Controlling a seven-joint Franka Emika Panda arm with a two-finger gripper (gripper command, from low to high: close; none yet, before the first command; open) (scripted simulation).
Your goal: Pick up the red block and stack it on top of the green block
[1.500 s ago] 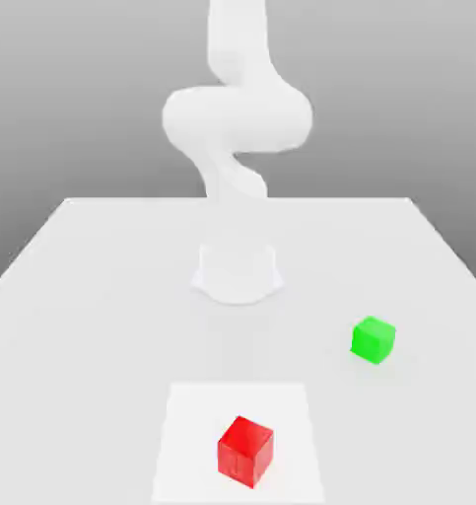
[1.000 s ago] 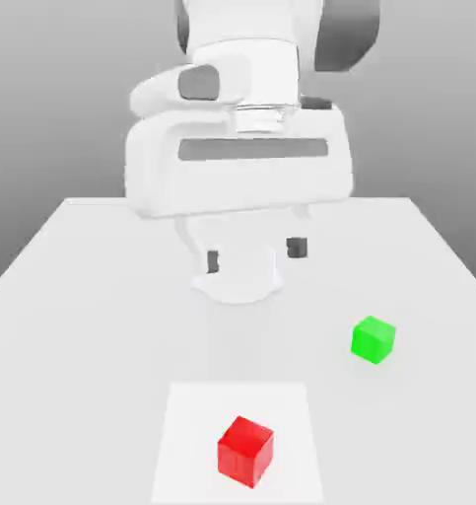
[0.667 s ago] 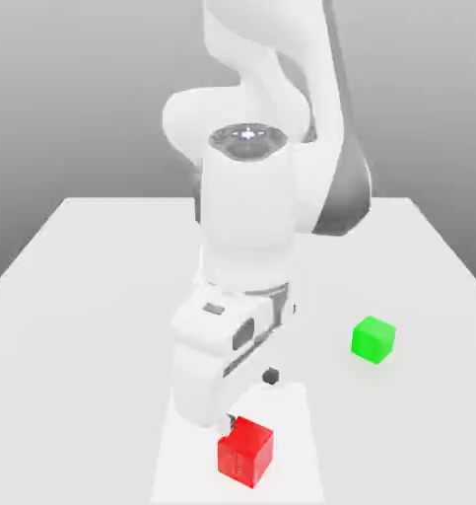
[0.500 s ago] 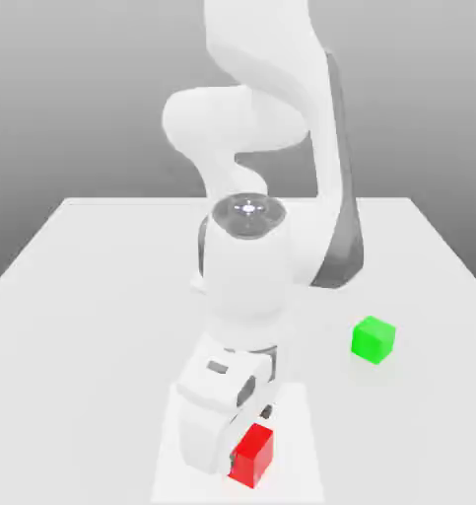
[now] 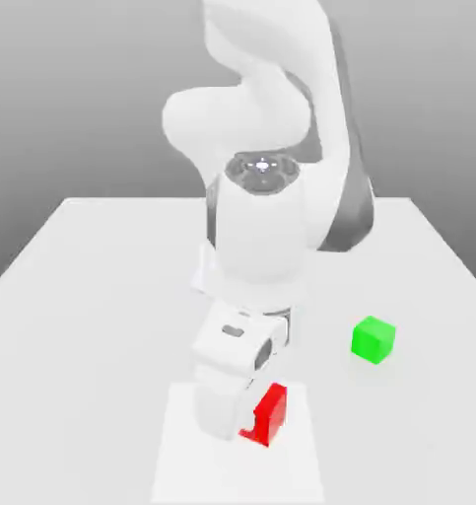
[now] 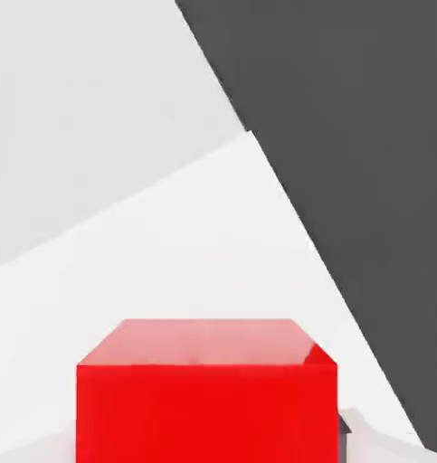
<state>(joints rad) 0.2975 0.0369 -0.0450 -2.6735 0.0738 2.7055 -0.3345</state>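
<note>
Across the middle of the exterior view stands the white arm point(image 5: 266, 197), rising from its base at the far side of the table point(image 5: 84, 296) and bending forward and down toward the near edge, where its hand hangs over a paler square patch point(image 5: 177, 464) on the tabletop. At the end of the hand, the gripper point(image 5: 253, 426) sits right against the red block point(image 5: 270, 414), which shows partly behind the hand on the exterior view's right of it; the block seems raised a little off the patch, though the exterior view leaves that uncertain. From the hand view the red block point(image 6: 206, 391) sits close under the camera with table and dark background beyond it, which fits a block carried by the hand, so the jaws look to be clamped on the red block, though the fingers themselves are hard to make out. Off to the exterior view's right and a little farther back, well apart from the hand, the green block point(image 5: 373, 339) rests alone on the table with nothing on top. By my reading the pick is done or nearly so; the carry across to the green block, the lowering onto its top face and the release are all left.
</note>
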